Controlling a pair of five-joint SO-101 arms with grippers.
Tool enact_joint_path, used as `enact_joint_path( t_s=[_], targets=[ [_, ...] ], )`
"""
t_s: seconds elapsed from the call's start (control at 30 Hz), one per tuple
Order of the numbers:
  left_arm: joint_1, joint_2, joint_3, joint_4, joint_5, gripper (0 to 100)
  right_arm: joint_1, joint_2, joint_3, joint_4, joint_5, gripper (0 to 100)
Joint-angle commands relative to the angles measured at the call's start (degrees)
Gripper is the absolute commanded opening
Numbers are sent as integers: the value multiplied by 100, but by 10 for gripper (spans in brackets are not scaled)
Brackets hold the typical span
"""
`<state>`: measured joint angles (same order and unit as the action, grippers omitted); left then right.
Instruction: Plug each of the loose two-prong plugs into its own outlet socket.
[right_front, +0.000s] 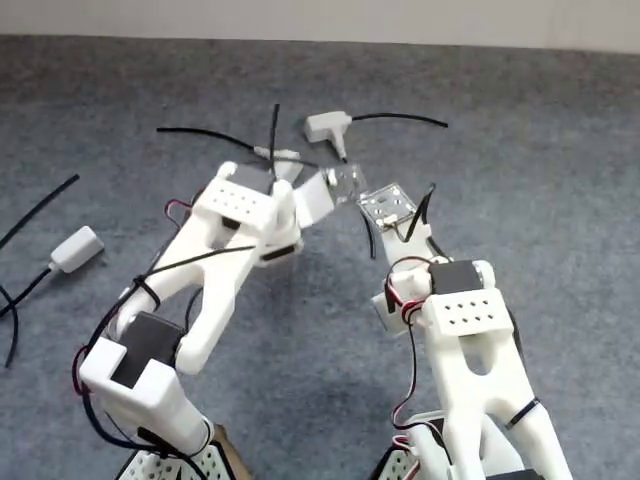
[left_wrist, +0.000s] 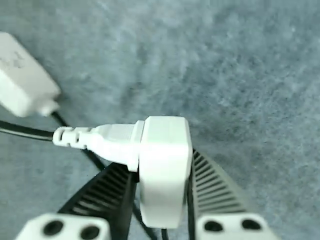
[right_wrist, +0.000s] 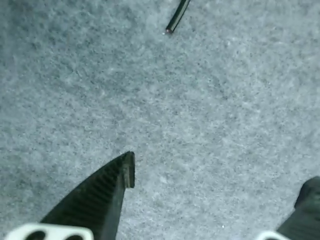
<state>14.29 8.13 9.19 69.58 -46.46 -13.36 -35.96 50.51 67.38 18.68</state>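
The left gripper (left_wrist: 161, 172) is clamped on the white plug (left_wrist: 165, 150), whose long axis lies crosswise to the fingers (left_wrist: 215, 185), cord end toward the white block (left_wrist: 22, 75) nearby. The right gripper (right_wrist: 220, 172), spread wide and empty, looks farther from that block.

Smooth plastic plug (left_wrist: 162, 170), matt fuzzy cloth tabletop (left_wrist: 240, 65)

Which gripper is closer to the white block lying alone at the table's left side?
Left. The left gripper, shut on a plug, sits nearer the block; the right gripper is open farther right.
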Motion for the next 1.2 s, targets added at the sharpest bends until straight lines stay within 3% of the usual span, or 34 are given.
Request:
enact_joint_path(
  t_s=[0.0, 0.23, 0.53, 0.7, 0.83, 1.0, 1.17],
  targets=[
    [-4, -22, -787, 79, -18, 13, -57, 4, -13, -40, 62, 464],
    [-4, 1587, -3011, 193, -44, 18, -57, 4, -4, -40, 62, 464],
    [-4, 4875, -8031, 985, -9, 107, -57, 4, -4, -31, 62, 464],
    [-391, 5877, -9947, 1512, -35, 280, -57, 13, 84, -66, 70, 464],
    [-971, 5851, -10440, 2013, -79, 376, -66, 13, 136, -66, 79, 464],
    [-1912, 5332, -10431, 2699, -281, 347, -462, 13, 145, -22, 79, 464],
    [-3275, 4980, -10431, 2804, 457, 319, -497, 13, 145, -22, 79, 464]
  ],
)
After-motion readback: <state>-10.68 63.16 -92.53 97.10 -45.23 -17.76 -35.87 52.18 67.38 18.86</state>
